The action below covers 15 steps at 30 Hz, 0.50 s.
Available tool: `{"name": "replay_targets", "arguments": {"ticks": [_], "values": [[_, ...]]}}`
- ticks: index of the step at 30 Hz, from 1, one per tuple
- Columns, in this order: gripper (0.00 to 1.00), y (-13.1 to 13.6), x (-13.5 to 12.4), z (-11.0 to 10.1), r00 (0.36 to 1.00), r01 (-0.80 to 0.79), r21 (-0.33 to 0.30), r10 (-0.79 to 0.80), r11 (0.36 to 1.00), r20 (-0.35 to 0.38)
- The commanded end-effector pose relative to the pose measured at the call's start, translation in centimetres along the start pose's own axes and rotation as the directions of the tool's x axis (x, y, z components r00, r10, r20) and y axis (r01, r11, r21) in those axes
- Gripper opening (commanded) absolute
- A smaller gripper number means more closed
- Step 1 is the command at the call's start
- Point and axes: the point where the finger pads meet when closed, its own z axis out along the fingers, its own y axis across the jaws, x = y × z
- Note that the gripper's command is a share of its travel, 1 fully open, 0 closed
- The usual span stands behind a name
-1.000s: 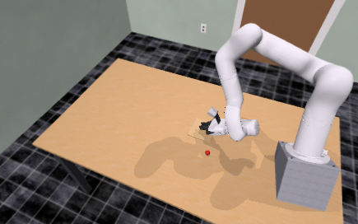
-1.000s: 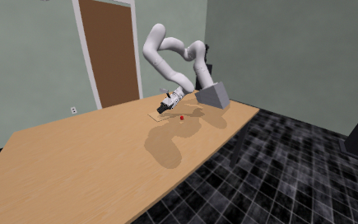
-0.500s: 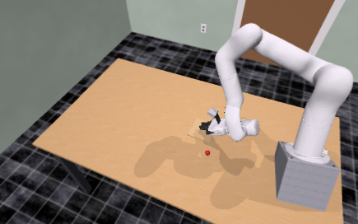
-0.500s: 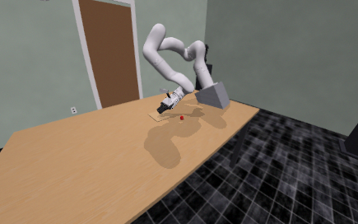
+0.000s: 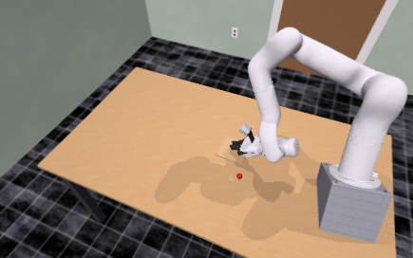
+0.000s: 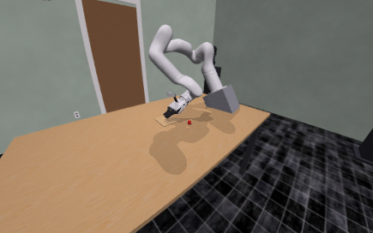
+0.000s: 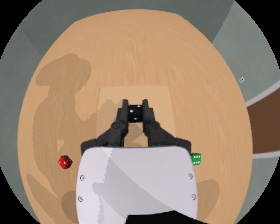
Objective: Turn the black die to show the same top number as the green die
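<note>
From where I watch, the pale wooden table (image 5: 120, 119) (image 6: 87, 163) (image 7: 136, 45) runs well out past the tool on the side facing away from the robot's base. Its nearest edges stand well apart from my black-fingered gripper (image 5: 234, 145) (image 6: 167, 115) (image 7: 135, 107). The thin, square, tan mat (image 5: 223, 153) (image 6: 164, 124) (image 7: 108, 96) is nearly the table's own colour, and in the wrist view a strip of it shows beyond the fingertips.

The small black cube die with white pips (image 7: 135, 113) is pinched between the two fingers, which stand partly closed against its opposite sides. In the wrist view it lies over the mat's area; I can't fairly say from here whether its underside touches the mat. A few white pips show on the faces turned to the wrist camera, too small for me to count surely, and the fingers cover its sides.

The small red cube die (image 5: 239, 175) (image 6: 189, 122) (image 7: 65, 162) sits on the bare table off the mat, to the left in the wrist view. The small green cube die with white pips (image 7: 196, 159) is on the opposite side, partly tucked behind the edge of the white gripper housing (image 5: 251, 146) (image 6: 181, 104) (image 7: 136, 175). That housing hides much of the wrist view's lower middle. In the top view the white arm (image 5: 270, 114) (image 6: 168, 64) reaches in from the grey base block (image 5: 352, 209) (image 6: 228, 100).
</note>
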Motion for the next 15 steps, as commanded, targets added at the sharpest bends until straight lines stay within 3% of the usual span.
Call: {"name": "replay_targets", "arguments": {"ticks": [1,15], "values": [[0.15,-0.01,-0.15,0.12,1.0,0.0,0.0,0.0,1.0,-0.001],[0.15,-0.01,-0.83,0.48,1.0,0.0,0.0,0.0,1.0,-0.001]]}}
